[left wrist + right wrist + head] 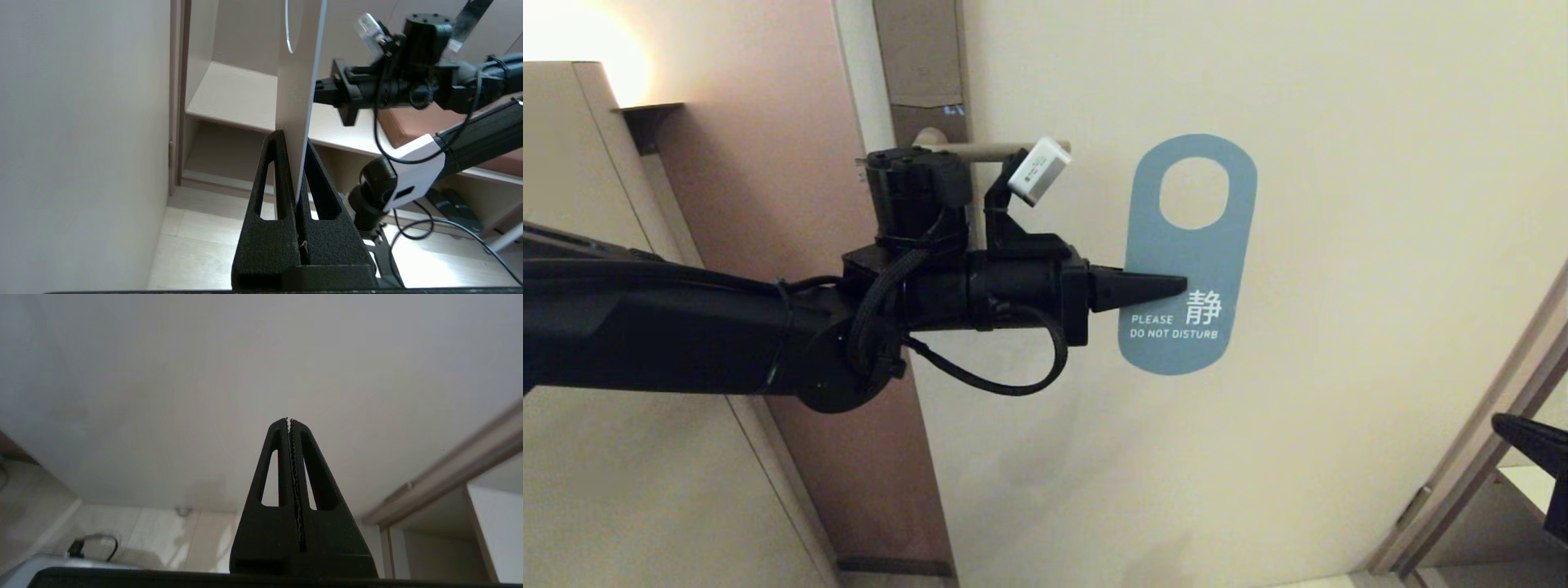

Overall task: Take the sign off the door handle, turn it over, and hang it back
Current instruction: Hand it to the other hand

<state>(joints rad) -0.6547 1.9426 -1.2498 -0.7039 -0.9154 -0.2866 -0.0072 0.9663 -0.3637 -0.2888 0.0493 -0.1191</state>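
Against the cream door [1339, 245], left tool [1181, 286] is clamped on the sign [1188, 253], blue "DO NOT DISTURB" face outward, held off to the right of the door handle [980, 151], probably so it can be flipped. Right tool [289, 420] is fully closed w/ nothing in it, low at door's bottom-right corner, moving in, likely to grip the sign.
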